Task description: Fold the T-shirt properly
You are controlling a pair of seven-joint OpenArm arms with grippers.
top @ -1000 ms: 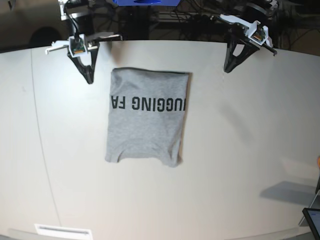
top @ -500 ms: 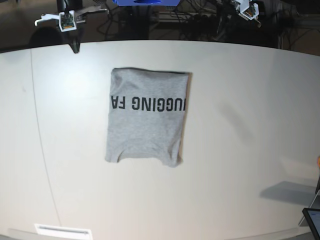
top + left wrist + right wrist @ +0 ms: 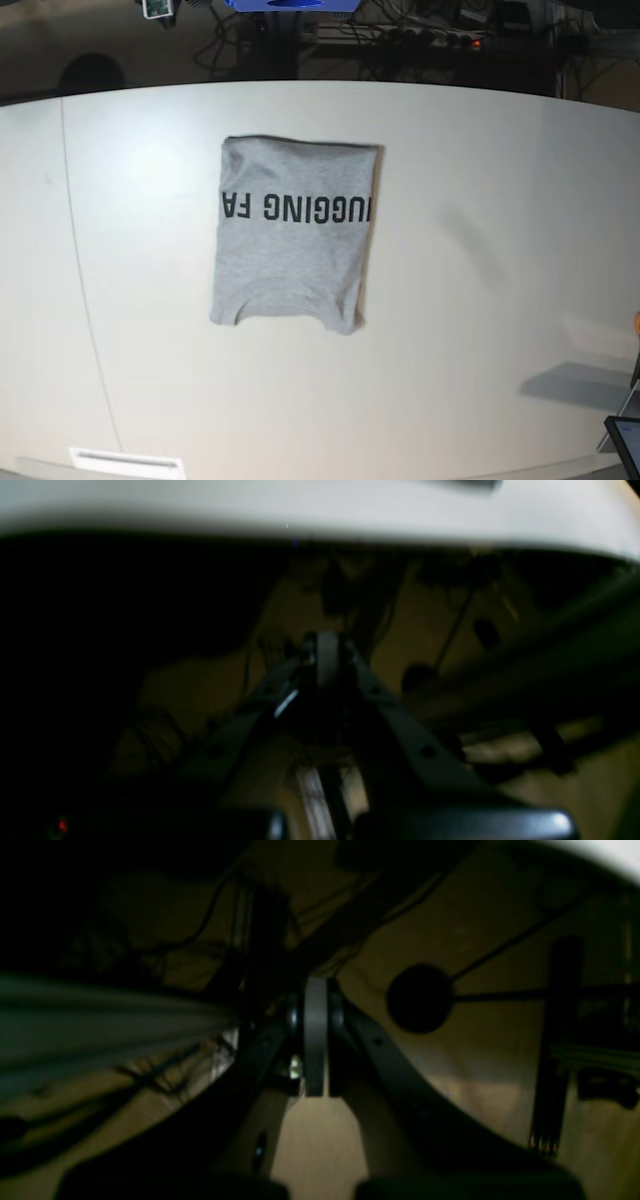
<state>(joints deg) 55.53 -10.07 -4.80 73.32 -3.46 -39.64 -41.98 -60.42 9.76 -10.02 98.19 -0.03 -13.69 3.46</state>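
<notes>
Left wrist: the left end effector [image 3: 320,652] is pinched together on nothing, the pale surface [image 3: 320,505] edge beyond and above its tips.

Right wrist: the right end effector [image 3: 315,1040] is likewise closed and empty, over dim floor.

Base: the T-shirt [image 3: 292,235] lies folded, lettering up, well apart from both end effectors.

Base view: evenly and brightly lit from above; the pale counter [image 3: 480,200] shows soft glare patches and its edges bow with wide-angle distortion, while the background behind it falls dark. The T-shirt [image 3: 292,235] casts a thin shadow along one side. Wrist views: dim, underexposed and smeared by blur. Beyond the left hand [image 3: 320,652] a bright, defocused counter band crosses the frame's top; beyond the right hand [image 3: 315,1005] murky brown shapes appear.
</notes>
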